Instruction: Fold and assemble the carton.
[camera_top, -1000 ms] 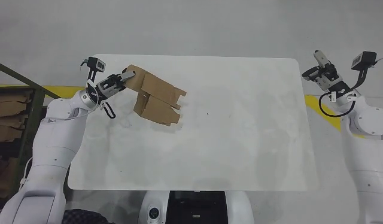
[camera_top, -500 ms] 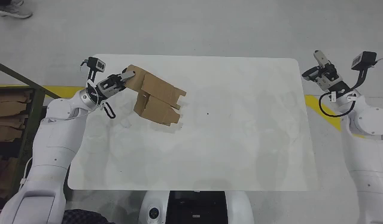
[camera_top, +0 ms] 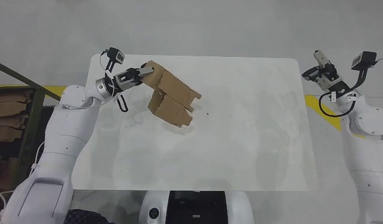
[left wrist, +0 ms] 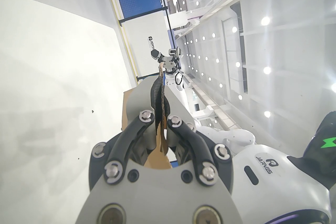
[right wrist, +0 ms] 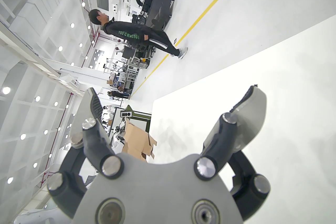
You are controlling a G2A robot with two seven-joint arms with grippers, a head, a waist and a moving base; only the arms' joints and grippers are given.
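The carton point(camera_top: 173, 98) has been carried slightly toward the middle of the surface point(camera_top: 251, 146) by the left pincer point(camera_top: 142, 74), which is clenched on one flap edge. The rest is hung half-unfolded, and contact with the top cannot be told. Assembly is judged barely begun. The right pincer point(camera_top: 321, 70) is held spread and empty off the far corner. Grey floor point(camera_top: 209, 20) is seen around, with stacked cardboard point(camera_top: 11, 107) alongside.

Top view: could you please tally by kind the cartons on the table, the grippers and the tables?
carton: 1
grippers: 2, the left gripper and the right gripper
table: 1
Total: 4
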